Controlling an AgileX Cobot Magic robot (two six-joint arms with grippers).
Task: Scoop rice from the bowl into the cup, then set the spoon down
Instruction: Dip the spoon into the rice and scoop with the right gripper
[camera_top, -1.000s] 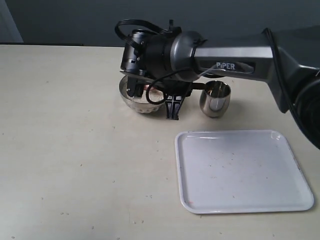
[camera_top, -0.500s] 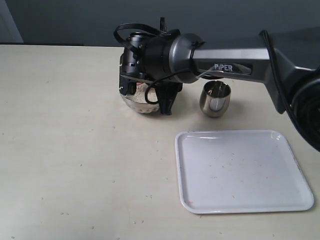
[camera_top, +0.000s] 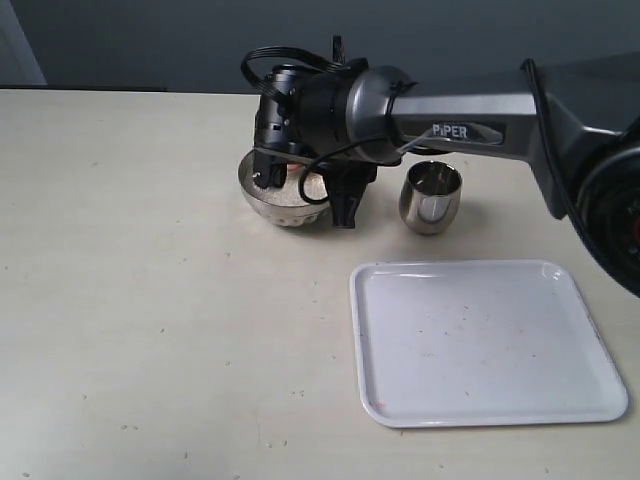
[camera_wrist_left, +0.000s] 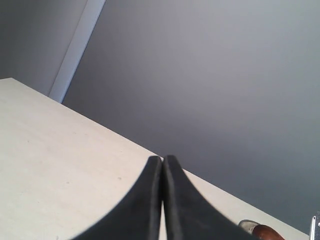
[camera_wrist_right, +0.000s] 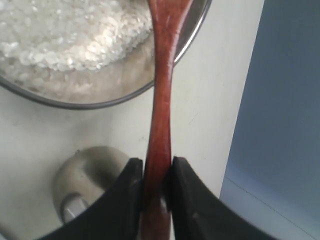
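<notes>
Polished wood, bright steel
My spoon is glossy reddish wood; bowl and cup mirror-shiny metal; tray smooth white plastic.

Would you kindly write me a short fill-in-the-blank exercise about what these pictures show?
The right gripper is shut on the spoon by its ____. The bowl holds white ____. In the exterior view, the cup stands to the ____ of the bowl. The left gripper, holding nothing, is ____.
Missing words: handle; rice; right; shut.
</notes>
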